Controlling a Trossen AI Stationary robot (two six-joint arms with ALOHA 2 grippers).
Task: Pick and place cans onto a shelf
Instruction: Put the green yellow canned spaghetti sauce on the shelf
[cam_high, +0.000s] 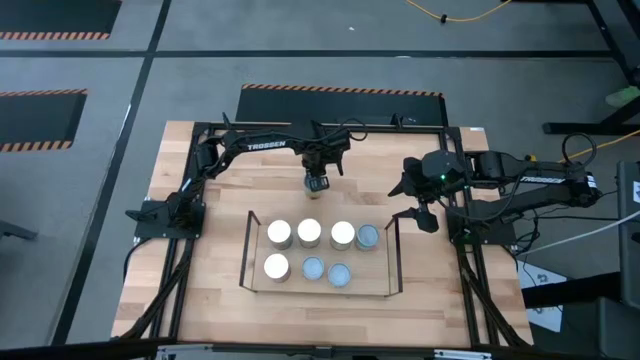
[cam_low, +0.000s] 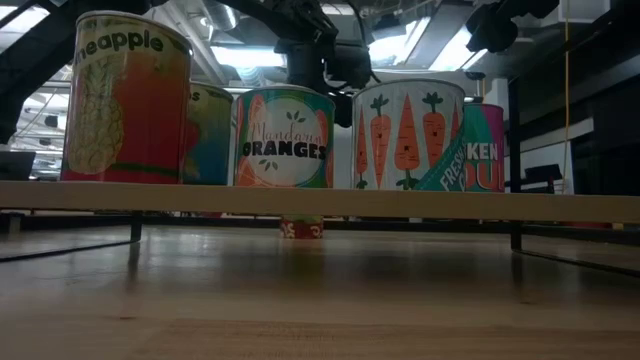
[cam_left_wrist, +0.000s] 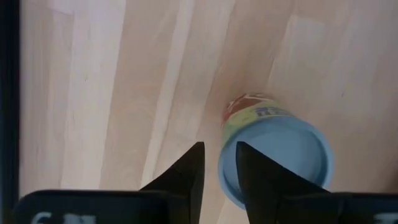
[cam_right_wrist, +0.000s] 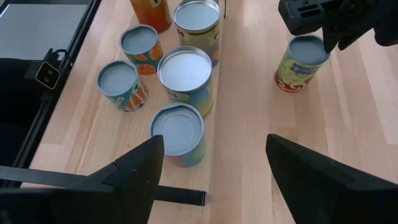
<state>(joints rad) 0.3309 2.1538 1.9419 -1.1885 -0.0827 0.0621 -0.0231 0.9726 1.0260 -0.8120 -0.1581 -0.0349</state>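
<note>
One can (cam_left_wrist: 280, 155) with a pale-blue top and a yellow-red label stands on its base on the tabletop, beyond the shelf's far side (cam_high: 316, 185) (cam_right_wrist: 300, 62). My left gripper (cam_left_wrist: 219, 149) hangs over it, pointing down, with a narrow gap between its fingertips. The shelf (cam_high: 372, 280), a light-wood board with a black wire frame, carries several cans (cam_high: 310, 233) standing upright in two rows. My right gripper (cam_high: 425, 218) waits open at the table's right, above the shelf's right end, with nothing between its fingers (cam_right_wrist: 214, 146). My left gripper comes from above, pointing down. One finger (cam_left_wrist: 255, 177) stands over the rim of the can's top (cam_left_wrist: 231, 163) and the other is off to the can's side. Whether that finger touches the rim, I cannot tell.
A black metal frame (cam_high: 330, 127) runs round the tabletop's edges. In the low view the shelf board (cam_low: 320, 200) and its cans (cam_low: 285, 135) hide most of the lone can; only its red base (cam_low: 301, 229) shows. Bare wood lies left of the shelf (cam_high: 205, 270).
</note>
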